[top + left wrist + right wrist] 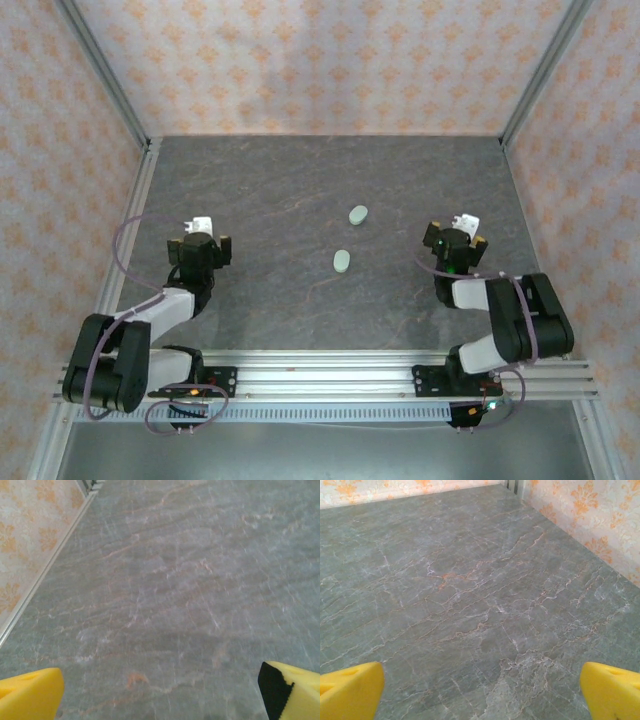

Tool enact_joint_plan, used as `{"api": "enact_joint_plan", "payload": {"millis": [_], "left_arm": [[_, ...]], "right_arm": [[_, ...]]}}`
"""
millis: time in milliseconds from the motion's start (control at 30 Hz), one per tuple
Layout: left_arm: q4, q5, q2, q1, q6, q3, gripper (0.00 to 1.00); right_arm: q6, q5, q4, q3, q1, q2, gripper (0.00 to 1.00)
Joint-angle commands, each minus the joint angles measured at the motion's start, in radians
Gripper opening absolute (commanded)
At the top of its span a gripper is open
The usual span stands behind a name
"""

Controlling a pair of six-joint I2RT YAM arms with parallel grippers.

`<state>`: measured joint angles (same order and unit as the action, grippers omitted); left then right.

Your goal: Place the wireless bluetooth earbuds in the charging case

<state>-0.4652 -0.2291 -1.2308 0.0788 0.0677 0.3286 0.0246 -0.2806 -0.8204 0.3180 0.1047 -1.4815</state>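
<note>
Far case (358, 214), near case (342, 261): mint ovals, apart, centre of table (250, 180), between arms; markings too small to read. Left gripper (160, 692) spread wide, empty. Right gripper (481, 690) same.

The top camera sits high above and behind the left pincer (200, 243) and the right pincer (454, 237). It looks down on the whole worktop (300, 190). Each wrist camera rides low, close to the worktop, and looks forward past its own pincer. The left one sees the left wall (30, 540) beside its pincer. The right one sees the right wall (590, 515). All three share the worktop.
</note>
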Motion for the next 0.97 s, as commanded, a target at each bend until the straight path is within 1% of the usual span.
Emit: {"api": "enact_joint_plan", "payload": {"millis": [0,33,67,100,167,233,300,333,933], "left_arm": [[-0.162,0.105,-0.040,-0.048,-0.044,0.037,1.00],[-0.151,0.125,-0.059,-0.053,-0.046,0.053,1.00],[-0.146,0.140,-0.071,-0.053,-0.048,0.064,1.00],[-0.158,0.151,-0.080,-0.053,-0.052,0.067,1.00],[-0.259,0.167,-0.125,-0.053,-0.066,0.044,1.00],[-0.286,0.166,-0.193,-0.053,-0.067,0.059,1.00],[-0.265,0.189,-0.261,-0.053,-0.057,0.103,1.00],[-0.272,0.183,-0.266,-0.047,-0.049,0.099,1.00],[-0.273,0.167,-0.266,-0.040,-0.049,0.101,1.00]], "right_arm": [[0.035,0.006,-0.320,-0.033,-0.007,-0.099,0.99],[0.029,0.010,-0.274,-0.023,-0.007,-0.080,0.99],[0.020,0.013,-0.178,0.000,-0.007,-0.051,1.00],[0.017,0.011,-0.136,0.022,-0.008,-0.053,1.00],[0.012,-0.023,-0.132,0.055,-0.010,-0.084,1.00],[-0.002,-0.013,-0.070,0.066,-0.017,-0.066,1.00],[0.006,-0.012,-0.122,0.052,-0.018,-0.078,1.00],[0.006,-0.011,-0.117,0.052,-0.017,-0.073,1.00],[0.006,-0.006,-0.110,0.055,-0.017,-0.073,1.00]]}}
